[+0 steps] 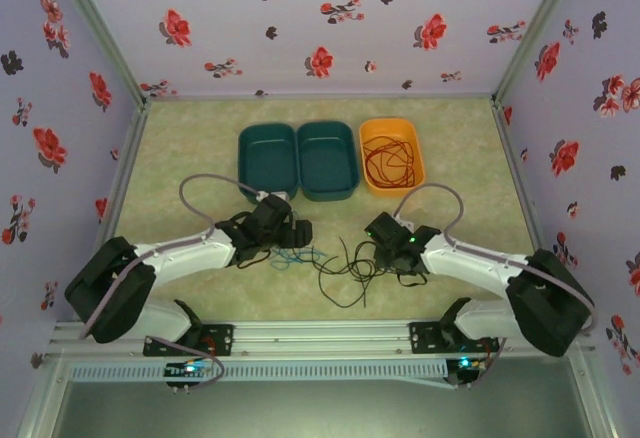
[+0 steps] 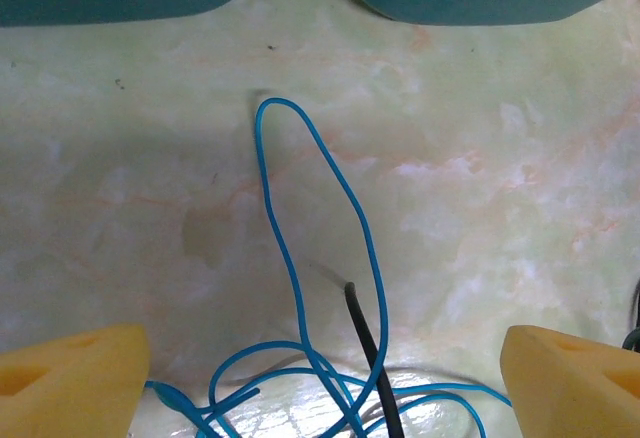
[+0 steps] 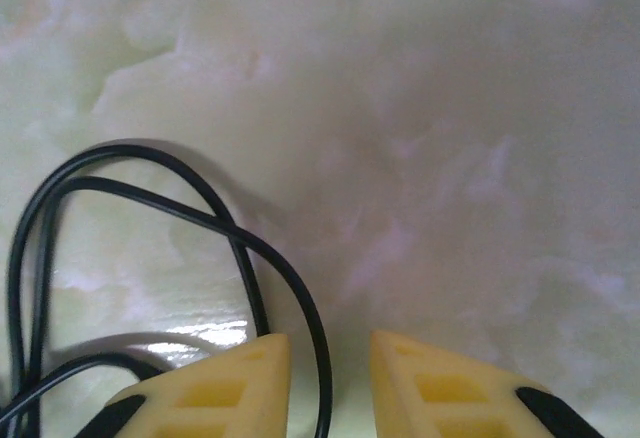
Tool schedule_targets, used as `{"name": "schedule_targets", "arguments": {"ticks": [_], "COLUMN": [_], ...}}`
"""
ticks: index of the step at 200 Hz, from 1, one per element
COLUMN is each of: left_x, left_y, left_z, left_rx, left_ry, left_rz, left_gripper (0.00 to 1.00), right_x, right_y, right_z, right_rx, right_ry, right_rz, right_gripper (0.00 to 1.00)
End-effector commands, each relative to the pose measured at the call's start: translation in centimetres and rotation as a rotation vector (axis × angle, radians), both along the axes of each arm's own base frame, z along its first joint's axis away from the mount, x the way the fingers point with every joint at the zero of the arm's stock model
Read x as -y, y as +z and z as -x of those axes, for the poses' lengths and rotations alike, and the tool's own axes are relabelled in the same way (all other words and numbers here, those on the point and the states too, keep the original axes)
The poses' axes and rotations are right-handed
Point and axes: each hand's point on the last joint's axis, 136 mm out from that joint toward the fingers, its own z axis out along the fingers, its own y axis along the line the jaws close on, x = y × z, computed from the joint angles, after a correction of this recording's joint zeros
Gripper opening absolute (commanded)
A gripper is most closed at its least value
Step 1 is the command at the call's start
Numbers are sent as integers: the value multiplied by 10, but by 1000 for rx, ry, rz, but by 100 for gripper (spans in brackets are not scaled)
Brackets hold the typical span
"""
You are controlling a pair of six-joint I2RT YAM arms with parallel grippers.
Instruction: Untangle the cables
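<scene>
A blue cable [image 2: 283, 248] lies in a long loop on the table between the wide-apart yellow fingers [image 2: 70, 378] of my open left gripper [image 2: 320, 388]. A black cable's loose end [image 2: 362, 333] crosses the blue strands there. From above, the blue cable [image 1: 296, 256] and the black cable [image 1: 350, 270] sprawl between the two arms. My left gripper [image 1: 297, 236] hovers just over the blue one. My right gripper [image 3: 328, 346] stands narrowly open, low over the table. One strand of the black cable [image 3: 318, 358] runs through the gap beside its left finger [image 3: 210, 388]. A red cable [image 1: 390, 161] lies coiled in the orange tray [image 1: 368, 130].
Two teal bins [image 1: 268, 163] [image 1: 328, 161] stand side by side behind the grippers, with the orange tray to their right. Floral walls close in the table on three sides. The metal rail [image 1: 320, 336] with the arm bases runs along the near edge.
</scene>
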Motion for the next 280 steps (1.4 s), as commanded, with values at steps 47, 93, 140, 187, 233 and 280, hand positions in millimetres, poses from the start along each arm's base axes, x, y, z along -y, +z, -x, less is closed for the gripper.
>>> {"name": "schedule_targets", "arguments": {"ticks": [47,93,140,187,233,280], "left_x": [-17,-21,-21,-22,-23,-25], "left_y": [-17,-21,-28,-29,-24,-13], "left_z": [5,6,6,4,-2,-10], "left_rx": [-38,-46,-57,-49,-25,17], "left_ry": [76,85,88,98,126,166], "left_rz": [-58,-76,-90,-88,-55,-3], "left_gripper": [90,84,71,68,62,62], "right_x": [-12,-22,-35,-58,-70,-69], "right_y": [-11,2,18,45,83,119], "right_z": [-11,-27,-45,-64,-79,-88], "right_rx": [-17,28,95,197,325,444], "right_ry": [43,88,110,175,254,299], "right_rz": [27,42,22,-49,-88,-80], "right_gripper": [6,0,0,0,0,0]}}
